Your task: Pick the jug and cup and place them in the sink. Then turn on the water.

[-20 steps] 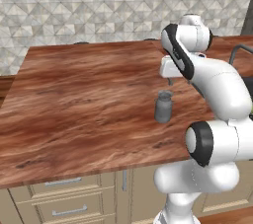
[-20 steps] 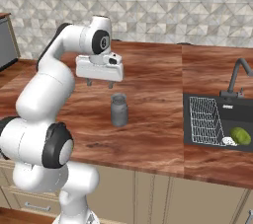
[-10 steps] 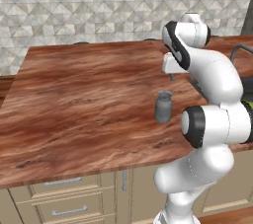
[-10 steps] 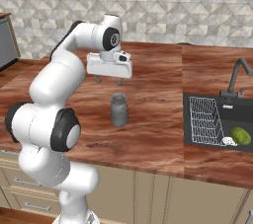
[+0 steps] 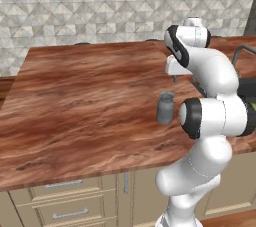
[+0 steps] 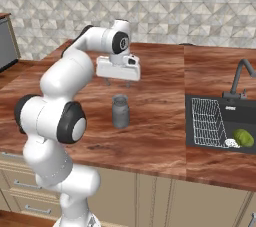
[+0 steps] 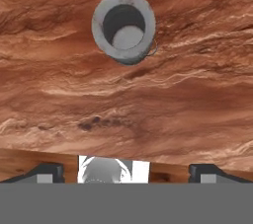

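The jug point(image 6: 120, 111) stands upright on the tabletop point(image 6: 165, 136), a little left of centre in the right base view and just right of centre in the left base view point(image 5: 165, 107). In my hand view I look straight down its open mouth point(image 7: 124, 27), which sits in the upper middle of the frame, well above my fingertips. My fingers point(image 7: 45, 171) stand wide apart at the bottom corners of that view, gripping nothing, with bare wood grain between them and the jug. In the right base view my gripper point(image 6: 118, 82) hangs above and in front of the jug, not touching it.

At the right edge of the right base view lies the sink point(image 6: 241, 116), a dark basin with a white wire rack point(image 6: 207, 127) in it and a slim dark faucet point(image 6: 240, 75) behind. A yellow-green lumpy fruit point(image 6: 243, 137) lies in the basin beside the rack. Below the tabletop, pale drawers point(image 5: 65, 206) show at the lower left of the left base view.
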